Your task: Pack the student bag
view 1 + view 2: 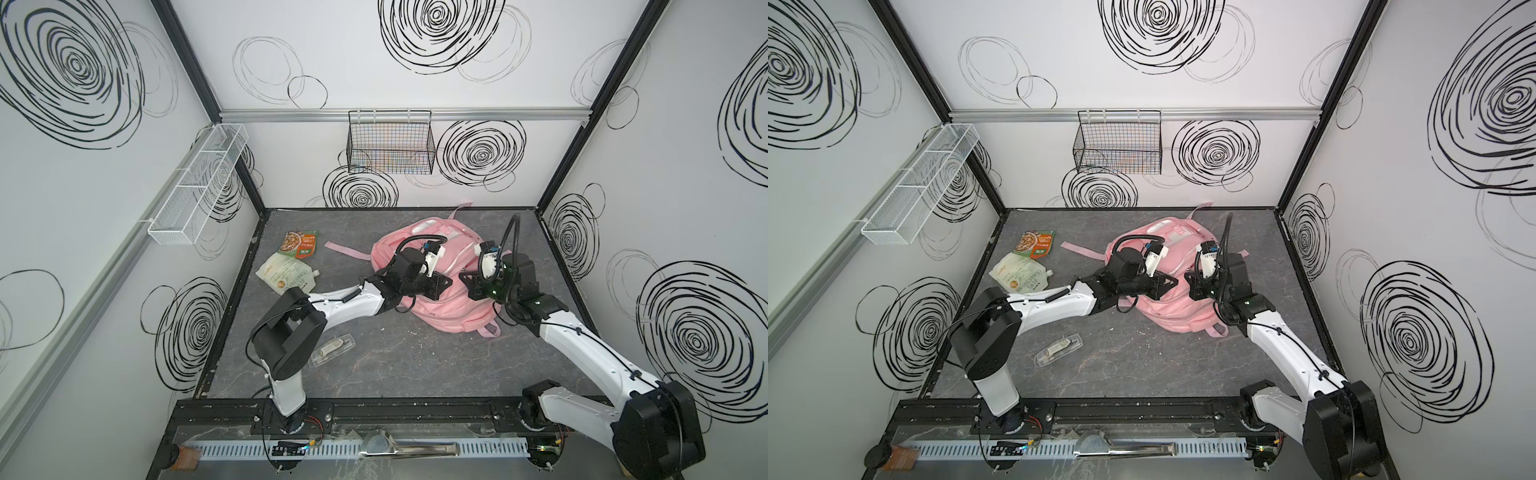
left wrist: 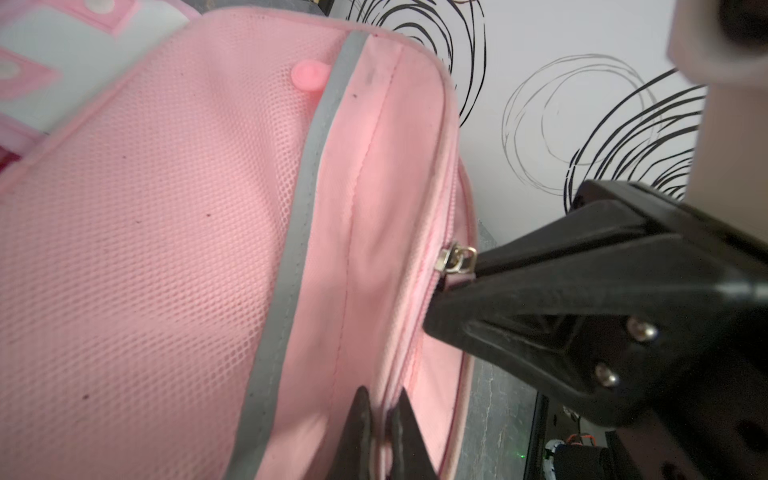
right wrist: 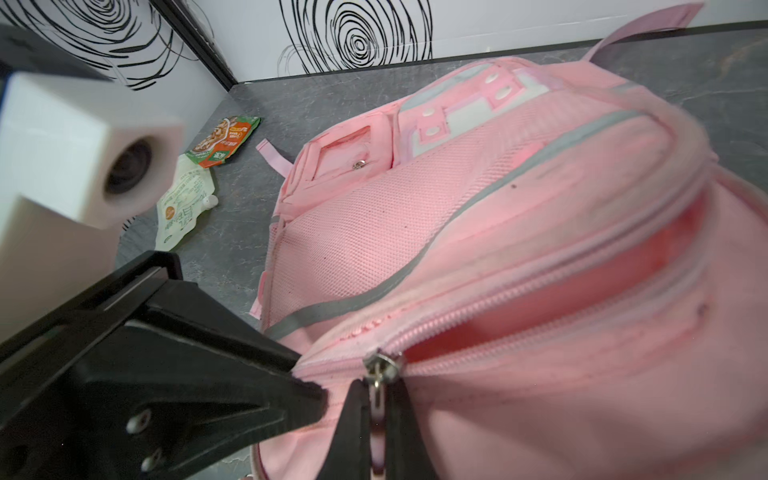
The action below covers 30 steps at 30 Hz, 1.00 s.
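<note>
The student bag (image 1: 449,316) (image 1: 1179,313) lies flat on the dark grey table (image 1: 395,370), toward the back and right of the middle, with its pocketed front facing up and one pink strap (image 1: 345,251) trailing out to the left. In the right wrist view its main zipper stands partly undone, a reddish-pink gap (image 3: 540,299) running away from the metal slider (image 3: 380,363). The right gripper (image 3: 376,411) (image 1: 462,277) has its jaws pressed together on the zipper pull (image 3: 377,395) that hangs from that slider. The left gripper (image 2: 382,415) (image 3: 309,386) meets the bag just beside it, tip against the pink fabric next to the zipper. Its two fingertips (image 2: 361,432) stand narrowly apart on either side of a ridge of that fabric, and I cannot tell whether they pinch it. In both top views the two grippers nearly touch over the middle of the bag. Well apart to the left, near the table's edge, lie an orange and green food packet (image 1: 300,244) and a white spouted pouch (image 1: 286,276), overlapping. A clear plastic packet (image 1: 332,349) lies nearer the front, close to the left arm. A white mesh basket (image 1: 199,183) hangs on the left wall and a black wire basket (image 1: 390,143) on the back wall.
</note>
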Available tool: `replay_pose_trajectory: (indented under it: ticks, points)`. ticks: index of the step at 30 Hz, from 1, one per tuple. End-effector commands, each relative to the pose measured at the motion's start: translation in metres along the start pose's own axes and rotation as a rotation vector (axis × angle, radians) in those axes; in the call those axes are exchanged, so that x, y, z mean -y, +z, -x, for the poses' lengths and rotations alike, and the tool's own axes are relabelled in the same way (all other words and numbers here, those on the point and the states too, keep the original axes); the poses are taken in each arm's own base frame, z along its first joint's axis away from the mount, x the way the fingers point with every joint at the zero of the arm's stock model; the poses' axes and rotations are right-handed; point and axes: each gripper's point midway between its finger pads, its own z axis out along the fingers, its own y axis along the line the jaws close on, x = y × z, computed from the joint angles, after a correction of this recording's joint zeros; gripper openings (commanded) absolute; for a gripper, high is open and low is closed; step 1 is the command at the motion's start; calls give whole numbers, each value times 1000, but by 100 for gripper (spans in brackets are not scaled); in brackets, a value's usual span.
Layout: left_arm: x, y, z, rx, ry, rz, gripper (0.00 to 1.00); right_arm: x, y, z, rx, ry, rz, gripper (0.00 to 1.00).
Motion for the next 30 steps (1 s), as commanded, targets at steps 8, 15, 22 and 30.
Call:
replay_pose_trajectory:
  ticks: [8,15,22,30]
  points:
    - [-13,-47,114,196,91,-108,39,16,4,7,124,-114,-35,0]
    - [-100,-15,86,-116,209,244,48,18,6,1,121,-98,-24,0]
    - [-119,10,63,-252,244,238,49,12,11,-2,83,-97,14,0]
    - [-116,37,39,-352,252,110,48,10,12,-5,49,-90,28,0]
